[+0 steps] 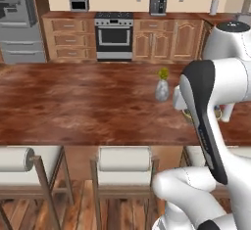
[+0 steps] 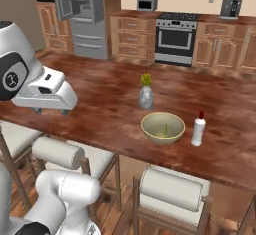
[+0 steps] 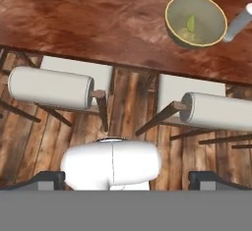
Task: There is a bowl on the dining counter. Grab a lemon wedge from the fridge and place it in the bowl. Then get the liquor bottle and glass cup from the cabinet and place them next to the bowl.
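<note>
- The end effector (image 3: 126,178) is open and holds nothing; in the hand view its two dark tips stand far apart at the lower corners, above wooden floor and stools.
- In the right base view the hand (image 2: 50,95) hangs over the near left edge of the worktop (image 2: 100,104), well apart from the bowl.
- The bowl (image 2: 162,127) sits on the worktop near its front edge, upright.
- The lemon wedge (image 2: 164,128) lies inside the bowl; the hand view shows it as a small yellow-green piece (image 3: 191,22) near the middle.
- The bottle (image 2: 198,130) stands upright just to the right of the bowl, red cap on top; whether the two touch cannot be told.
- A small grey vase (image 2: 146,97) with a yellow-green sprig stands behind the bowl, apart from it.
- The fridge (image 2: 82,16) stands at the far wall with an upper door open.
- Padded stools (image 2: 172,189) are tucked under the worktop's near edge.
- An oven (image 1: 113,35) sits among the wooden wall units.
</note>
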